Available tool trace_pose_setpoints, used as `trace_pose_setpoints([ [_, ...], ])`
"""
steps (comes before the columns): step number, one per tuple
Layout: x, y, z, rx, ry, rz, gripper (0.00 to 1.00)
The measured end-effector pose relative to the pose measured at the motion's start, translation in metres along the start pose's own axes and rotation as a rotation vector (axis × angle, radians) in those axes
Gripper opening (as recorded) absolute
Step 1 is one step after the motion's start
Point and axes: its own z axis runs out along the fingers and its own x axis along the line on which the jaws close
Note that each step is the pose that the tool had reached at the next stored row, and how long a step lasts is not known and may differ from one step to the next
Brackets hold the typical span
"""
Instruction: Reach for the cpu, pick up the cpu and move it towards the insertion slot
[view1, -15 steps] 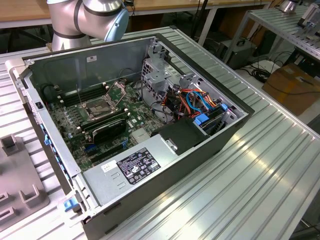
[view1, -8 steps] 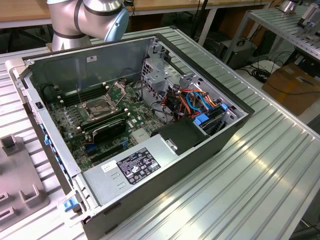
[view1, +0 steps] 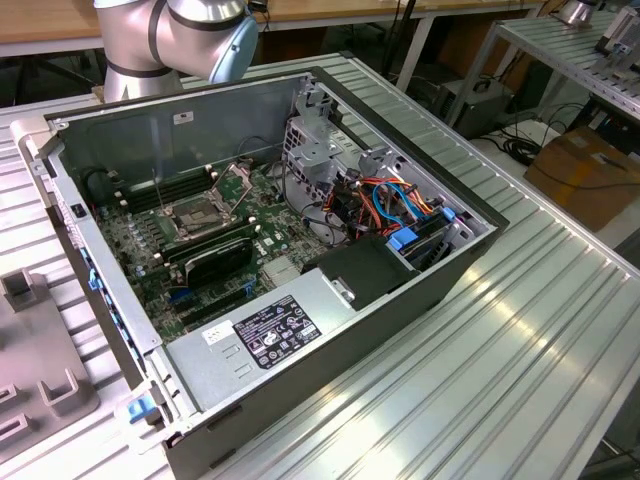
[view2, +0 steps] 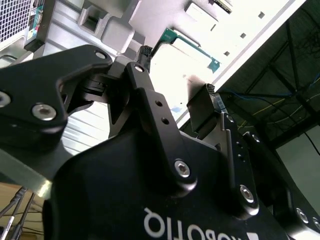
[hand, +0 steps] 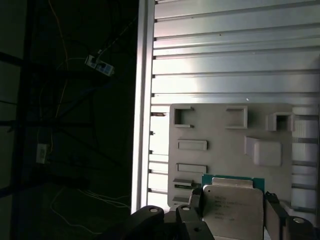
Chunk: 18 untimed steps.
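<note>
Pincer (hand: 233, 201) grips cpu (hand: 232, 207) by both edges, over grey fixture plate (hand: 220, 125); arm (view1: 170, 35) beyond open case (view1: 150, 125).

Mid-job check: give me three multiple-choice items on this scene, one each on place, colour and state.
1. Where is the cpu? A on the floor; B over the grey fixture plate, at the gripper; C on a chair.
2. The cpu's board edge is: A green; B red; C yellow.
3. The computer case is: A shut; B open-sided; C upside down.
Answers: B, the first wrist view shows it there; A, a green rim shows in both wrist views; B, the motherboard lies exposed in the exterior view.
</note>
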Motion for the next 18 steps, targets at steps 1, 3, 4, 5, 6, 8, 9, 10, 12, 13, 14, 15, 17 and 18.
trace_pose_setpoints([
  [1, -0.0005, 0.0, 0.0, -0.0001, 0.0, 0.0, 0.55],
  [3, -0.0019, -0.0001, -0.0001, 0.0, 0.0, 0.0, 0.55],
  [4, -0.0032, -0.0001, -0.0001, -0.0001, 0.0, 0.0, 0.55],
  [5, -0.0037, -0.0001, -0.0001, 0.0, 0.0, 0.0, 0.55],
  [6, -0.0041, -0.0002, -0.0001, 0.0, 0.0, 0.0, 0.55],
  [8, -0.0048, -0.0002, -0.0001, 0.0, 0.0001, 0.0, 0.55],
  [9, -0.005, -0.0002, -0.0002, 0.0, 0.0, 0.0, 0.55],
  [10, -0.0054, -0.0003, -0.0001, 0.0, 0.0, 0.0, 0.55],
  [12, -0.0058, -0.0002, -0.0002, 0.0, 0.0001, 0.0, 0.55],
  [13, -0.006, -0.0003, -0.0002, 0.0, 0.0, 0.0, 0.55],
  [14, -0.0062, -0.0003, -0.0002, -0.0001, 0.0, 0.0, 0.55],
  [15, -0.0065, -0.0003, -0.0002, -0.0001, 0.0, 0.0, 0.55],
  [17, -0.0072, -0.0003, -0.0002, 0.0, 0.0001, 0.0, 0.55],
  [18, -0.0074, -0.0003, -0.0002, 0.0, 0.0001, 0.0, 0.55],
])
